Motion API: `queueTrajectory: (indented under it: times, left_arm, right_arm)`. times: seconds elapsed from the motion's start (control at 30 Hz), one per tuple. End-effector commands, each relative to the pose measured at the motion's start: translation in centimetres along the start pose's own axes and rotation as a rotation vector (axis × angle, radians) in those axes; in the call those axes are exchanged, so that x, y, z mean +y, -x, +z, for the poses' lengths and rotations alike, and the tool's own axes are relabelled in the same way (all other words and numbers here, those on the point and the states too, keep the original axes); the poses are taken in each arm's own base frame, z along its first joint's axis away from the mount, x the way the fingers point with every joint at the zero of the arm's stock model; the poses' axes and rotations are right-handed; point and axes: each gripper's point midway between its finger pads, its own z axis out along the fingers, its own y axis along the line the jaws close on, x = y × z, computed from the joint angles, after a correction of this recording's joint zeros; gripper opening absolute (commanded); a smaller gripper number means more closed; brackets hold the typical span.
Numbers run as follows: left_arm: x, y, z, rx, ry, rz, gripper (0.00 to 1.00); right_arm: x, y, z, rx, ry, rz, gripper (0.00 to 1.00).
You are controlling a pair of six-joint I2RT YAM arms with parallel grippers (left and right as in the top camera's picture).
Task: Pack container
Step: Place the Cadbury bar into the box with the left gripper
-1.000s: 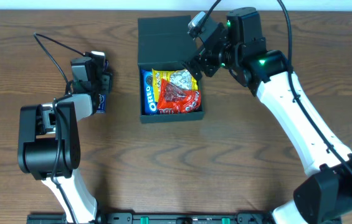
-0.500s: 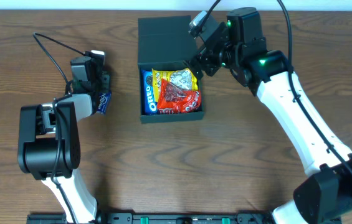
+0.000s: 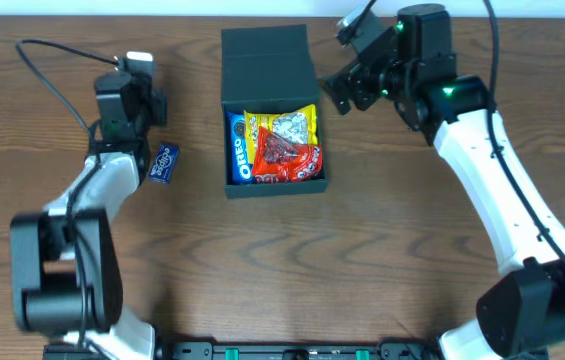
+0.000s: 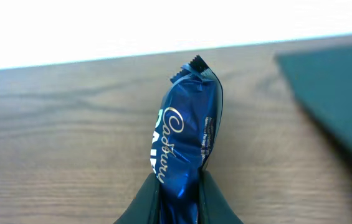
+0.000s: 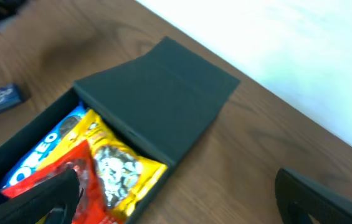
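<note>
Now then, the container is found at the upper centre of the overhead frame, set on the wooden table, with its lid thrown open and laid back toward the top edge. Three packets are seen packed inside. An Oreo packet is stood along the left wall, a yellow packet is tucked in at the lid side, and a red packet is laid partly over it, lower in the frame.

Over to the left wrist view, and a blue Cadbury wrapper is pinched at its lower end by the left gripper. The two dark fingers are pressed against the foil from either side, so the jaws are closed on it. The wrapper's crimped end is pointed toward the top of that frame, and a dark part of the container is glimpsed, blurred, at the right edge. From overhead the blue wrapper is shown left of the container, clearly apart from its wall.

On the other side, the right gripper is held just beside the container's upper right corner. In the right wrist view its jaws are spread wide with nothing between them. The open box and its snacks are framed at the lower left, the lid at the centre.
</note>
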Motion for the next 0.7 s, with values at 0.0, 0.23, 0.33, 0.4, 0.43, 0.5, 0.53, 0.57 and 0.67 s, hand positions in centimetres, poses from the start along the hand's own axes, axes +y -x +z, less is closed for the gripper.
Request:
queueTrajectory:
  times: [0.0,0.23,0.33,0.4,0.43,0.5,0.53,0.57,0.67]
  left_arm:
    - [-1.8,2.2,-1.7,-0.036,-0.035,-0.098,0.05]
    - [-9.6,1.0,-3.2,0.056,-0.176,-0.205,0.06]
    - [-13.4,0.5,-4.1,0.08,-0.241,-0.164,0.06]
    - [-16.3,-0.4,-5.0,0.116,-0.29,-0.14,0.06]
    - [-16.9,-0.9,-5.3,0.137,-0.288,-0.159,0.06]
    - [-17.8,-2.4,-5.9,0.202,-0.253,-0.22,0.06]
    - [-18.2,-3.1,-6.2,0.229,-0.244,-0.236,0.06]
    - [-18.4,-3.8,-6.5,0.257,-0.235,-0.243,0.06]
    - [-19.1,-5.1,-7.2,0.309,-0.238,-0.219,0.06]
  right_arm:
    - [-1.6,0.0,-0.5,-0.011,-0.033,0.036,0.99]
    - [-3.6,0.2,-1.1,-0.036,-0.071,0.047,0.99]
    - [-3.7,0.1,-1.1,-0.036,-0.074,0.049,0.99]
    - [-3.8,0.1,-1.1,-0.035,-0.075,0.05,0.99]
    - [-3.8,0.1,-1.1,-0.036,-0.075,0.05,0.99]
    - [-3.8,0.1,-1.1,-0.034,-0.074,0.05,0.99]
    - [-3.7,0.0,-1.1,-0.032,-0.074,0.051,0.99]
    - [-3.7,0.0,-1.1,-0.031,-0.073,0.052,0.99]
    - [-3.7,-0.2,-1.1,-0.025,-0.071,0.054,0.99]
